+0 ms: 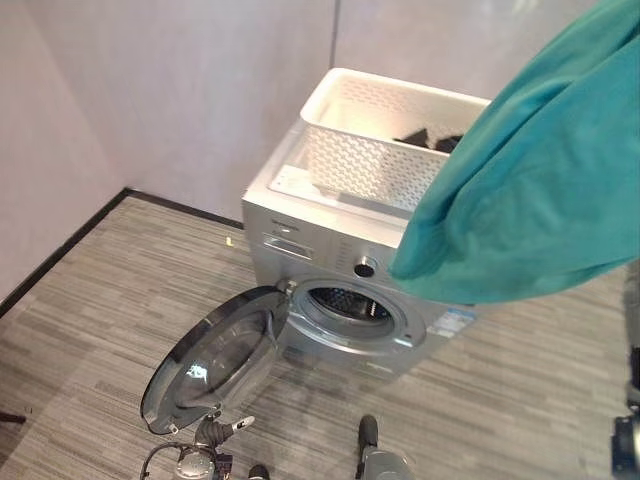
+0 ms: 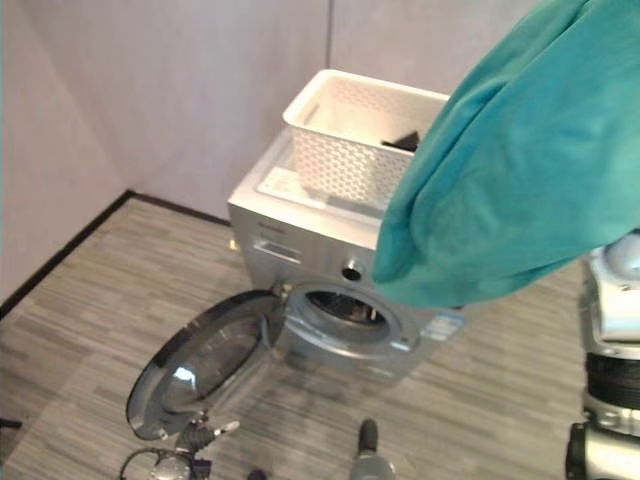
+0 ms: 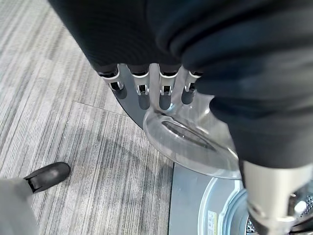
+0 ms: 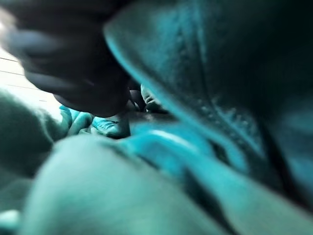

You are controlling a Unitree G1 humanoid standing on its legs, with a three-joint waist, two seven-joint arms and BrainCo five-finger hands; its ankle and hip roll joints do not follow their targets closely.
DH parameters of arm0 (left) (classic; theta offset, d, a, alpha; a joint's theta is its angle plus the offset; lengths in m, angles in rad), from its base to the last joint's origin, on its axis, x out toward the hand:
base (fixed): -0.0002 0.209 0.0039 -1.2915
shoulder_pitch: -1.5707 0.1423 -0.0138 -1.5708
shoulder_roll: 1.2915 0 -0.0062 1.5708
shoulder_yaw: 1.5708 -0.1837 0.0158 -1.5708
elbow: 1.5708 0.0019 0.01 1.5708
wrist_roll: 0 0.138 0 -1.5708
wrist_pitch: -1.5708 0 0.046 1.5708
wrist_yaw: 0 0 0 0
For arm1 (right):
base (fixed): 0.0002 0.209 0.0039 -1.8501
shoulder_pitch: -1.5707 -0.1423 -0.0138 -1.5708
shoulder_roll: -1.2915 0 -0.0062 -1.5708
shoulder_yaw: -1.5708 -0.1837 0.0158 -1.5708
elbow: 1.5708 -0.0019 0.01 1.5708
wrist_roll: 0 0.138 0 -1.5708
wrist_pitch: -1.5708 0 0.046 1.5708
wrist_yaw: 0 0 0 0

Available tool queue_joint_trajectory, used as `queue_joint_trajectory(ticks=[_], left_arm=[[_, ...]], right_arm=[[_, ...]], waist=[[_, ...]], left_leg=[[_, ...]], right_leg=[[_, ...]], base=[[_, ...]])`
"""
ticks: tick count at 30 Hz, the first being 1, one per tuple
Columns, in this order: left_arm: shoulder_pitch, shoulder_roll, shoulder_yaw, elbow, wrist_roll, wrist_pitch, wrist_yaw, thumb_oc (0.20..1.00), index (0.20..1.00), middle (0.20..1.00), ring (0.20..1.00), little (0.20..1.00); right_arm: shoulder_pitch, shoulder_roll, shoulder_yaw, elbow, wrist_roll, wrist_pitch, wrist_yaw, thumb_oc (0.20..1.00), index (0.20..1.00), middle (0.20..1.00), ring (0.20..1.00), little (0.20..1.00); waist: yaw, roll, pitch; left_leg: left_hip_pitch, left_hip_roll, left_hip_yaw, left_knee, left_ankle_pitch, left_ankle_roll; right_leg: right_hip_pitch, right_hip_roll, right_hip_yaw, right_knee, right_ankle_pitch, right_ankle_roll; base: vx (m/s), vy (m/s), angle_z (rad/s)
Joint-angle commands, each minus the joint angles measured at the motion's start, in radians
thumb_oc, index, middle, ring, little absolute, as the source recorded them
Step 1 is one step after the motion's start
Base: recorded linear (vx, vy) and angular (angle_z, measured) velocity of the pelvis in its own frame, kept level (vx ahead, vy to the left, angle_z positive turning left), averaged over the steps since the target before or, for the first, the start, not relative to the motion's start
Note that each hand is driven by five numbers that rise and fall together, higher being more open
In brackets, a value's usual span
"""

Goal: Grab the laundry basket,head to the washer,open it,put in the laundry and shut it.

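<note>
A silver front-load washer [image 1: 300,235] stands against the wall with its round door [image 1: 215,355] swung wide open to the left, and the drum opening [image 1: 345,305] is exposed. A white perforated laundry basket [image 1: 370,150] sits on top of the washer with a dark garment [image 1: 430,138] inside. A big teal cloth [image 1: 540,180] hangs high in front of the washer's right side, hiding that corner. My right hand [image 4: 83,63] is wrapped in the teal cloth [image 4: 205,88] and grips it. My left hand [image 1: 215,432] hovers low beside the door, its fingers [image 3: 142,93] straight beside the door's lower rim.
Grey walls close in behind and to the left, with a black skirting strip [image 1: 60,255] along the floor. Striped wood-look flooring [image 1: 110,300] spreads in front of the washer and to its left. The open door takes up the floor space at the washer's front left.
</note>
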Motion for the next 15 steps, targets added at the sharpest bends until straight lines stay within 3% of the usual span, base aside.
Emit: queue_joint_trajectory(ticks=[1,3,4,6,7,9,11,12,14,15], left_arm=[[-0.037,0.028,0.037,0.025,-0.047,-0.015,0.026,1.000,1.000,1.000,1.000,1.000],[-0.038,0.030,0.046,0.013,-0.061,-0.022,0.033,1.000,1.000,1.000,1.000,1.000],[-0.040,0.032,0.038,-0.037,-0.072,-0.036,0.032,1.000,1.000,1.000,1.000,1.000],[-0.036,0.038,0.033,-0.078,-0.075,-0.043,0.036,1.000,1.000,1.000,1.000,1.000],[-0.044,0.047,0.019,-0.167,-0.069,-0.065,0.050,1.000,1.000,1.000,1.000,1.000],[-0.042,0.055,0.016,-0.209,-0.061,-0.074,0.058,1.000,1.000,1.000,1.000,1.000],[-0.059,0.077,-0.006,-0.318,-0.031,-0.091,0.075,1.000,1.000,1.000,1.000,1.000],[-0.075,0.099,-0.014,-0.411,0.008,-0.104,0.082,1.000,1.000,1.000,1.000,1.000],[-0.088,0.111,-0.022,-0.456,0.023,-0.113,0.083,1.000,1.000,1.000,1.000,1.000],[-0.112,0.146,-0.048,-0.571,0.063,-0.123,0.074,1.000,1.000,1.000,1.000,1.000]], right_arm=[[-0.073,0.101,0.030,-0.072,0.006,-0.063,0.039,0.200,0.200,0.200,0.200,0.200],[-0.056,0.138,0.051,-0.091,0.017,-0.068,0.055,0.200,0.200,0.200,0.200,0.200],[-0.032,0.170,0.078,-0.113,0.048,-0.073,0.082,0.200,0.200,0.200,0.200,0.200],[-0.028,0.187,0.094,-0.123,0.054,-0.075,0.090,0.200,0.200,0.200,0.200,0.200],[-0.045,0.212,0.176,-0.133,0.061,-0.067,0.114,0.200,0.200,0.200,0.200,0.200],[-0.052,0.216,0.214,-0.131,0.083,-0.069,0.133,0.200,0.200,0.200,0.200,0.200],[-0.031,0.227,0.287,-0.131,0.132,-0.071,0.175,0.200,0.200,0.200,0.200,0.200],[0.018,0.218,0.310,-0.154,0.143,-0.053,0.216,0.200,0.200,0.200,0.200,0.200],[0.024,0.213,0.325,-0.160,0.160,-0.051,0.240,0.200,0.200,0.200,0.200,0.200],[0.017,0.218,0.371,-0.150,0.205,-0.049,0.287,0.200,0.200,0.200,0.200,0.200]], waist=[[0.050,-0.015,-0.068],[0.056,-0.023,-0.073],[0.072,-0.035,-0.082],[0.083,-0.041,-0.084],[0.106,-0.054,-0.079],[0.113,-0.057,-0.077],[0.119,-0.060,-0.066],[0.113,-0.060,-0.051],[0.115,-0.057,-0.033],[0.127,-0.048,-0.012]], left_leg=[[-0.049,-0.065,-0.037,0.032,-0.087,0.089],[-0.052,-0.064,-0.015,0.040,-0.085,0.086],[-0.074,-0.059,0.006,0.048,-0.075,0.074],[-0.088,-0.051,0.018,0.057,-0.069,0.061],[-0.129,-0.028,0.050,0.082,-0.056,0.038],[-0.153,-0.004,0.068,0.108,-0.050,0.022],[-0.191,0.038,0.073,0.143,-0.025,-0.016],[-0.217,0.073,0.057,0.169,0.003,-0.053],[-0.246,0.091,0.030,0.211,0.024,-0.074],[-0.259,0.089,-0.088,0.199,0.065,-0.089]], right_leg=[[0.128,-0.037,0.019,0.184,-0.128,0.085],[0.155,-0.033,0.022,0.155,-0.130,0.082],[0.217,-0.010,0.023,0.059,-0.171,0.076],[0.239,-0.002,0.026,0.001,-0.201,0.069],[0.285,0.015,0.027,-0.157,-0.227,0.061],[0.304,0.027,0.030,-0.227,-0.212,0.056],[0.333,0.055,0.027,-0.310,-0.198,0.045],[0.366,0.077,0.010,-0.353,-0.202,0.030],[0.372,0.085,0.005,-0.358,-0.208,0.021],[0.352,0.092,0.004,-0.352,-0.201,0.006]], base=[[-0.07,-0.076,-0.48],[-0.09,-0.148,-0.55],[-0.11,-0.208,-0.55],[-0.17,-0.276,-0.63],[-0.21,-0.318,-0.55],[-0.18,-0.269,-0.65],[-0.16,-0.357,-0.61],[-0.13,-0.340,-0.24],[-0.14,-0.185,0.20],[-0.14,-0.076,0.22]])
